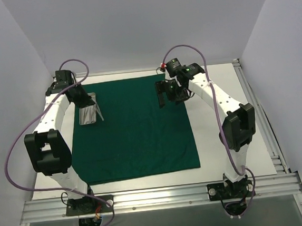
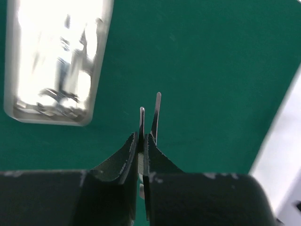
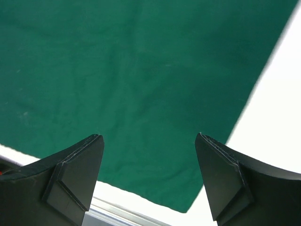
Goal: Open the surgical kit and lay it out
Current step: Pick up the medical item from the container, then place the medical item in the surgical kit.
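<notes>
Since the green cloth (image 1: pixel 137 135) lies spread flat on the table (image 1: pixel 222 138) with the shiny tray (image 2: pixel 51 61) standing on its far left part, I judge the unwrapping done and the laying-out of the tools to be the step in hand. My left pincer (image 2: pixel 142 141) is pinched almost closed on the tweezers (image 2: pixel 156 113), whose two thin tips stick out past my fingertips over bare cloth just to the right of the tray. I cannot tell whether those tips touch the cloth.

The next move, as I see it, calls for bringing the tweezers to my right pincer, letting it close on them, and only then easing my left grip. They are slim and slick, so they could twist or slide if I let go before my right pincer holds them.

My left arm reaches forward along the left side of the table, elbow raised, wrist bent down over the far left of the cloth. My right arm stretches to the far right corner of the cloth. There my right pincer (image 3: pixel 148 136) hangs above the fabric, spread wide and holding nothing, the cloth's edge and white table showing beneath it.
</notes>
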Controlling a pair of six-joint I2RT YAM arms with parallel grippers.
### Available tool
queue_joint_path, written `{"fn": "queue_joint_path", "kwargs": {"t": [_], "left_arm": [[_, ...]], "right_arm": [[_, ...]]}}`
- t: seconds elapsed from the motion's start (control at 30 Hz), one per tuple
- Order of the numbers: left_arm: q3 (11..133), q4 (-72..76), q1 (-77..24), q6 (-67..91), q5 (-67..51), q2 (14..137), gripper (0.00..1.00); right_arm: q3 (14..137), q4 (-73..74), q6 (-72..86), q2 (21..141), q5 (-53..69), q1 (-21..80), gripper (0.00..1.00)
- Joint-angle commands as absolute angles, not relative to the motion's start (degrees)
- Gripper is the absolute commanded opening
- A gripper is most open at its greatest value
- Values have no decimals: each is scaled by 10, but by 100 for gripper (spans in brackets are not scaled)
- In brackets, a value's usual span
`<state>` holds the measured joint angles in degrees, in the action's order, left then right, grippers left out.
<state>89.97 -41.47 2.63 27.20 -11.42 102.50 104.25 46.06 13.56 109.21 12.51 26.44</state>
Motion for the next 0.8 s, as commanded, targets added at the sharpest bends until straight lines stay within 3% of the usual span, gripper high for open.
{"fn": "queue_joint_path", "kwargs": {"t": [0.0,0.37,0.77], "left_arm": [[860,-347,6,405,-171,957,2],[756,-345,-70,498,-154,846,2],[747,-355,-143,542,-126,803,2]], "right_arm": [[1067,459,143,1048,136,292,81],[1092,424,131,1027,202,382,76],[1132,424,123,1053,202,482,69]]}}
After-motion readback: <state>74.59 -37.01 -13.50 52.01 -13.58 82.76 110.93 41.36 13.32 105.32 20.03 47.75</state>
